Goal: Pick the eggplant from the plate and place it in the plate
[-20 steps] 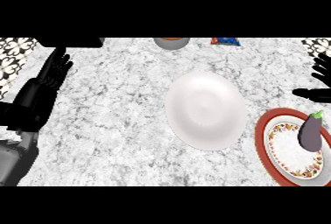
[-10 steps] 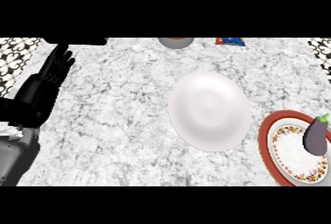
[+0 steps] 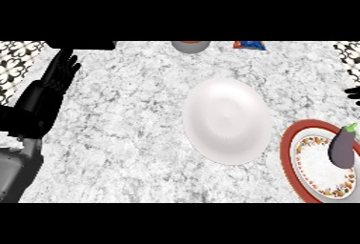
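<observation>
A purple eggplant (image 3: 343,148) with a green stem lies on the red-rimmed patterned plate (image 3: 290,155) at the right edge of the head view. A plain white plate (image 3: 226,120) sits in the middle of the marble counter. My left hand (image 3: 51,88) rests open at the far left, fingers pointing up, well away from both plates. Only the fingertips of my right hand (image 3: 353,93) show at the right edge, above the eggplant and apart from it.
At the counter's far edge stand a grey bowl (image 3: 190,45) and a blue and red packet (image 3: 249,45). A patterned tile floor (image 3: 15,59) runs along the left side behind my left hand.
The view has shifted, so both plates and the eggplant sit further right. My right hand has slid almost out at the right edge. The left hand keeps its open pose.
</observation>
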### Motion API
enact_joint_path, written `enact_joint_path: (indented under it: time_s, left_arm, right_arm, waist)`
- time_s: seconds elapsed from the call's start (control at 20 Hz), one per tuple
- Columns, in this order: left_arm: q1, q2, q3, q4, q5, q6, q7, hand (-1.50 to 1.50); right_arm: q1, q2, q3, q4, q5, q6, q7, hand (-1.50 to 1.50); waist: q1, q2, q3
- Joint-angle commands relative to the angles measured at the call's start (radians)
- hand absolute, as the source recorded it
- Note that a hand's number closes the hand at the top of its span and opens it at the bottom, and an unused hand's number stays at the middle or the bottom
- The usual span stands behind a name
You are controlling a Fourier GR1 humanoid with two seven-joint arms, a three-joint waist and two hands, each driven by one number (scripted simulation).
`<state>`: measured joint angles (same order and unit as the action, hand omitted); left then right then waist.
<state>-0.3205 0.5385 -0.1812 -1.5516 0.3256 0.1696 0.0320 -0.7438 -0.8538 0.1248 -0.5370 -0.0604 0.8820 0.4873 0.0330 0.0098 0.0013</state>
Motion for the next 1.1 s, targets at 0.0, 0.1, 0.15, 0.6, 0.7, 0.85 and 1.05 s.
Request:
enact_joint_path:
  time_s: [0.0,0.1,0.15,0.6,0.7,0.85,1.05]
  left_arm:
    - [-0.045,-0.014,0.036,0.045,-0.011,-0.018,0.022,0.0]
    - [0.005,-0.005,0.023,-0.073,-0.029,0.008,0.07,0.0]
    - [0.057,-0.015,0.022,-0.06,-0.029,-0.009,0.002,0.0]
    - [-0.015,-0.078,0.045,0.017,-0.095,-0.023,0.023,0.0]
    - [0.003,-0.064,0.065,0.006,-0.075,-0.046,0.029,0.0]
    - [0.057,-0.089,0.052,-0.07,-0.111,-0.027,0.053,0.0]
    - [-0.002,-0.099,0.077,-0.018,-0.11,-0.051,0.064,0.0]
  right_arm:
    - [-0.022,0.004,0.03,0.049,0.092,0.038,-0.047,-1.5]
    - [-0.019,0.038,0.049,0.074,0.138,-0.008,-0.061,-1.5]
    - [-0.003,0.033,0.07,0.095,0.17,0.003,-0.104,-1.5]
    - [-0.036,0.112,0.088,0.204,0.293,-0.021,-0.126,-1.5]
    - [0.012,0.075,0.107,0.24,0.334,-0.017,-0.244,-1.5]
    - [0.032,0.135,0.098,0.222,0.346,-0.046,-0.222,-1.5]
    - [0.031,0.182,0.094,0.289,0.371,-0.053,-0.273,-1.5]
  waist:
    - [-0.016,-0.002,0.0]
    - [-0.008,-0.005,0.0]
    - [-0.001,-0.002,0.001]
    - [-0.02,-0.004,0.0]
    - [-0.013,-0.001,0.001]
    - [-0.019,-0.007,0.0]
    - [-0.017,-0.004,0.0]
